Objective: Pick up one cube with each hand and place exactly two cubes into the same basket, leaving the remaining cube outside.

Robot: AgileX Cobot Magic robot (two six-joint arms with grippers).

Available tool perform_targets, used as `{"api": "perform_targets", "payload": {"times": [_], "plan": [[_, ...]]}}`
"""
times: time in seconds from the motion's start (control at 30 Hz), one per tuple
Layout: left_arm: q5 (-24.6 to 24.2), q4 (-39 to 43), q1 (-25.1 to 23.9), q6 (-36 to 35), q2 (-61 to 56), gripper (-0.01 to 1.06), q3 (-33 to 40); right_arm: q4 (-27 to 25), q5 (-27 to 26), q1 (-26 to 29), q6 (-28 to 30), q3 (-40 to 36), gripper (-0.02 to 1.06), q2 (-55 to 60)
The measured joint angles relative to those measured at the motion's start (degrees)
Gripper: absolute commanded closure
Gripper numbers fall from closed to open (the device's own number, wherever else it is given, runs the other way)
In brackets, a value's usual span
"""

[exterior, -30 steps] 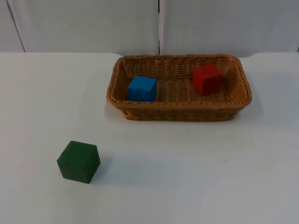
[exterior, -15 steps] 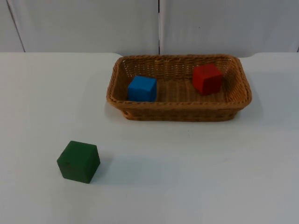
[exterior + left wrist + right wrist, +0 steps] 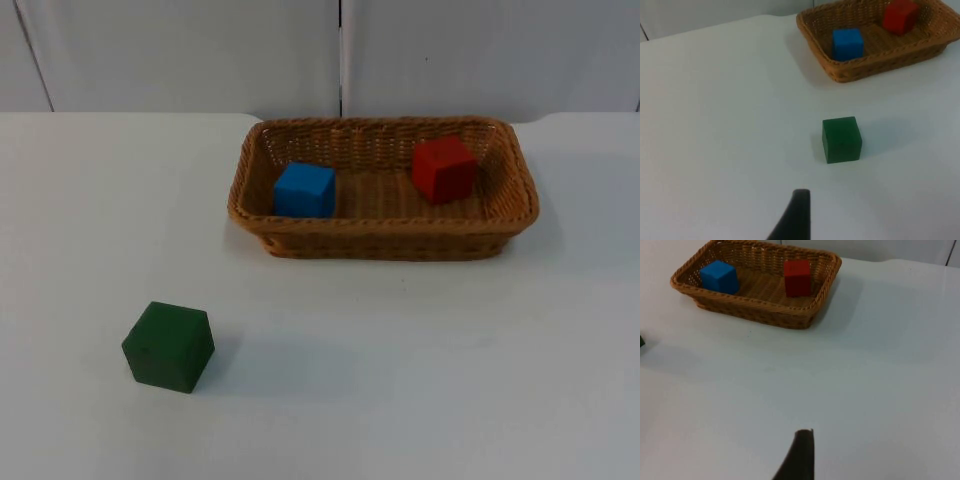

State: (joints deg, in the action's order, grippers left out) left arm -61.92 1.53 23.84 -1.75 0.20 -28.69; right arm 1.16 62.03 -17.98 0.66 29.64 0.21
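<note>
A wicker basket stands at the back of the table, right of the middle. Inside it, a blue cube rests at the left end and a red cube at the right end. Both cubes also appear in the left wrist view, blue and red, and in the right wrist view, blue and red. A green cube sits alone on the table at the front left. My left gripper hangs back from the green cube, holding nothing. My right gripper waits well short of the basket.
The white table top stretches bare between the green cube and the basket. A grey partition wall closes off the far edge right behind the basket.
</note>
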Motion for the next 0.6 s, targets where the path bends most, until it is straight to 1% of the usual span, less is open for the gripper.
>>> {"api": "perform_targets", "payload": {"times": [0.6], "plan": [[0.0, -0.4, 0.0, 1.7, 0.0, 0.19, 0.0, 0.0, 0.0, 0.0, 1.0, 0.0, 0.26, 0.0]]}}
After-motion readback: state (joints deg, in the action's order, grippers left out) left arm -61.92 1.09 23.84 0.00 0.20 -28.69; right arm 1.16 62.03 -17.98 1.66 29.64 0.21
